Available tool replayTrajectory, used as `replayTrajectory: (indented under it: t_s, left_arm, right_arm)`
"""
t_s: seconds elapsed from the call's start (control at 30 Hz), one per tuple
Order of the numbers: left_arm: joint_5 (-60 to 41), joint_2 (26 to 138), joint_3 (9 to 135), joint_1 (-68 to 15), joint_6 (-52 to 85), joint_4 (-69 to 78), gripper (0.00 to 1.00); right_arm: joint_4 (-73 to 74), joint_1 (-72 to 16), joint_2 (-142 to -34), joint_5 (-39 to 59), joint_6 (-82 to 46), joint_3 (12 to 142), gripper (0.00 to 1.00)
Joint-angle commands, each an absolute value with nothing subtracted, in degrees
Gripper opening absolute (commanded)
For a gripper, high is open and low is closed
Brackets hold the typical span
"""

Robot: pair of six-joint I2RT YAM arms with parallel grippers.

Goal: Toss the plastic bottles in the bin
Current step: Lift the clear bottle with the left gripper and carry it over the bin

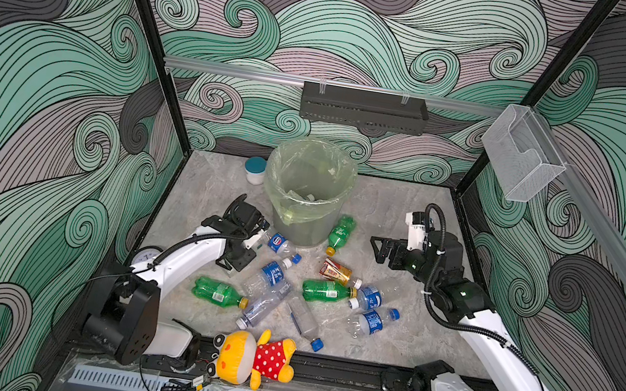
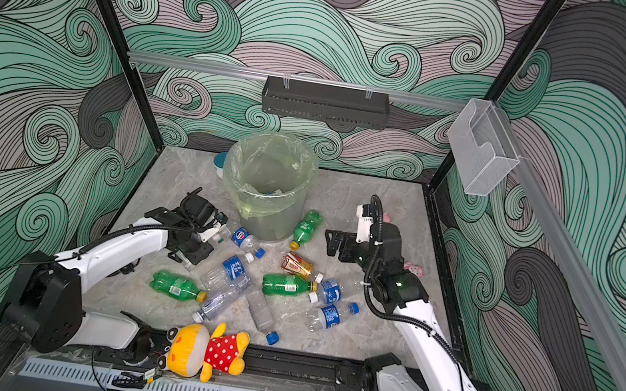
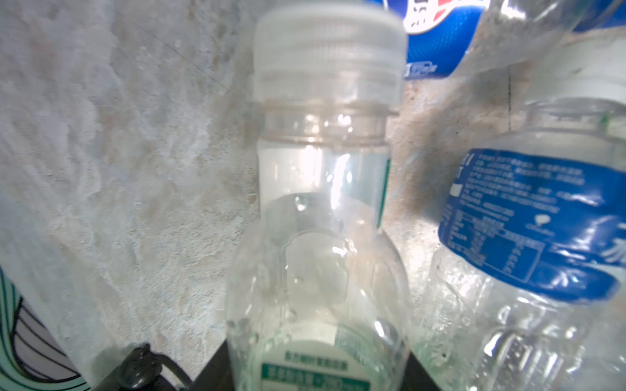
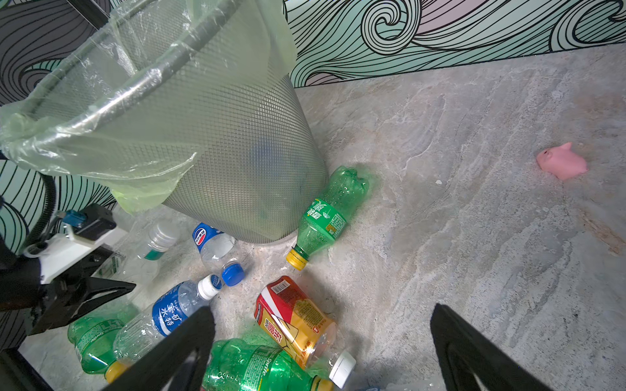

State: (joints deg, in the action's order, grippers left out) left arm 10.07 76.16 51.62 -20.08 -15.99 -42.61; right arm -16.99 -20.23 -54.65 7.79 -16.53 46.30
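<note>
Sprawled across the black rail at the desk's front edge, a yellow plush doll (image 1: 257, 358) in a red polka-dot dress lies before a litter of plastic bottles (image 1: 274, 273) strewn over the middle of the grey marbled desk (image 1: 406, 345). Beyond them, toward the rear edge, stands the bin (image 1: 310, 230), a grey mesh-patterned bucket lined with a pale yellow-green bag folded over its rim. A green yellow-capped bottle (image 1: 341, 232) lies against the bin's foot on the side facing the right edge, and a blue-capped clear bottle (image 1: 281, 244) lies just beside its front. An orange-red labelled bottle (image 1: 335, 271) rests near the centre, just beside a green Sprite bottle (image 1: 326, 291). On the bin's left-edge side, the left claw (image 1: 246, 249) is down at desk level with a clear white-capped bottle (image 3: 321, 237) pinched between its fingers. The right claw (image 1: 377, 249) hangs spread wide and empty above the desk on the bin's other side. A white jar with a teal lid (image 1: 255, 169) sits near the rear edge, and a small pink toy (image 4: 562, 162) lies well apart toward the right edge.
</note>
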Motion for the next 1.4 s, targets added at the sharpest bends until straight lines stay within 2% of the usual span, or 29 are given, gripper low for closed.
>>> replayTrajectory:
  t_s: [0.0, 0.2, 0.43, 0.57, 0.7, 0.87, 1.0, 1.2, 1.23, 1.3, 1.37]
  left_arm:
    - [13.21, 73.15, 52.02, -20.65, -13.94, -43.70, 0.46]
    - [18.39, 68.84, 52.29, -20.49, -9.90, -45.29, 0.46]
    - [19.91, 63.90, 52.91, -19.95, -3.57, -45.60, 0.46]
    - [12.83, 57.57, 51.78, -19.66, -2.79, -41.59, 0.46]
    - [10.39, 50.92, 48.16, -19.26, -2.46, -35.87, 0.46]
    - [6.95, 48.25, 51.06, -19.02, -0.71, -37.75, 0.45]
    - [3.60, 51.67, 60.74, -19.11, -0.43, -39.33, 0.45]
    - [-6.85, 66.62, 86.73, -20.66, 1.60, -38.96, 0.45]
    - [-7.38, 70.87, 91.35, -21.05, 1.66, -38.51, 0.48]
    - [-7.47, 78.75, 99.95, -21.53, 2.24, -39.25, 0.64]
    - [-8.07, 86.83, 108.51, -21.94, 3.16, -41.96, 0.70]
  right_arm:
    - [-16.87, -19.85, -54.93, 8.09, -15.79, 46.49, 1.00]
    - [-20.21, -19.91, -56.58, 7.85, -12.72, 49.39, 1.00]
    - [-22.19, -19.87, -56.25, 6.67, -12.39, 50.45, 1.00]
    - [-22.92, -19.93, -56.34, 6.41, -12.87, 50.53, 1.00]
    - [-23.48, -19.92, -56.34, 6.24, -13.14, 50.69, 1.00]
    - [-24.25, -19.86, -56.73, 6.06, -13.01, 51.45, 1.00]
    - [-25.26, -19.86, -57.29, 6.32, -12.59, 52.10, 1.00]
    - [-26.55, -19.86, -56.29, 6.23, -12.87, 52.10, 1.00]
    - [-26.68, -19.88, -56.01, 6.30, -13.07, 52.05, 1.00]
    - [-27.31, -19.94, -55.65, 6.73, -13.47, 52.07, 1.00]
    - [-28.50, -19.95, -55.09, 7.03, -13.65, 52.25, 1.00]
